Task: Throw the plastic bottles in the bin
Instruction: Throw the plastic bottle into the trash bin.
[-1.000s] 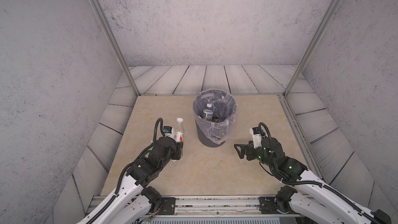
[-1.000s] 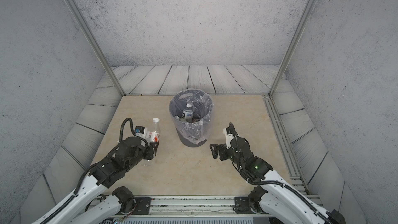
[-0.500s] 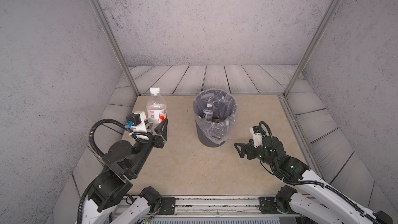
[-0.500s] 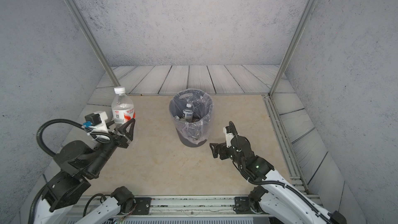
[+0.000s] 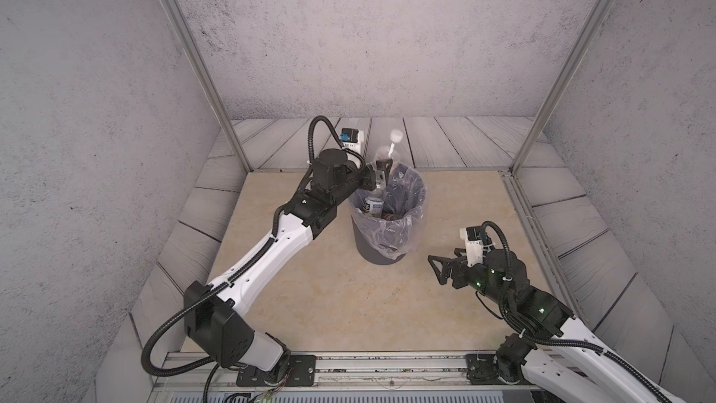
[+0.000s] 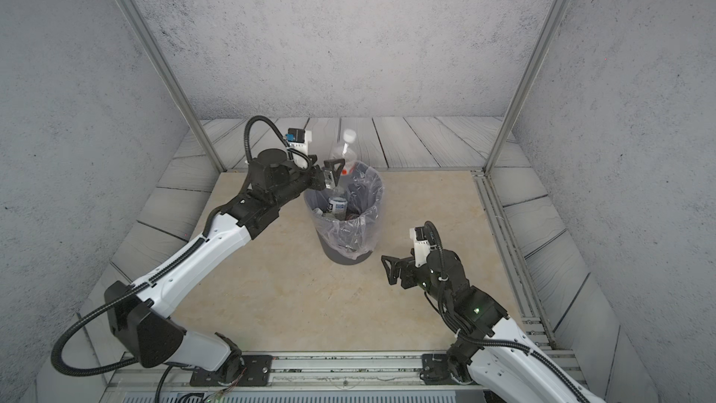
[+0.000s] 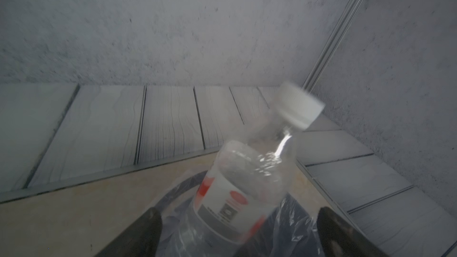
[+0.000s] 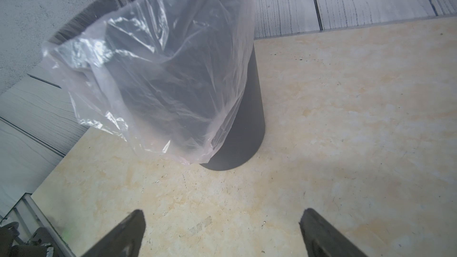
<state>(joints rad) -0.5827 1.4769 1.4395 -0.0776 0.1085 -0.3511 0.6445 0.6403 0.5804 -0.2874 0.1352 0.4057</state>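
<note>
**Last bottle looks mid-drop, almost done here**

The left gripper [image 6: 332, 174] sits right at the rim of the bin [image 6: 346, 257] with its jaws spread wide. The red-white label bottle [image 7: 247, 189] is tilted and blurry between the fingers [image 7: 148, 231], touching neither as far as I can tell, base over the bag [image 6: 348, 234] opening. Inside the bin there's a black-white label bottle [image 6: 336, 205] plus bits of others, can't count them for sure. Further right, the right gripper [image 6: 389, 271] hovers low over the table [image 6: 426, 195] beside the bin, jaws wide apart, nothing in them. No bottles lying on the table in both top views, so I'd guess this is the final one and it only needs to land inside.
</note>
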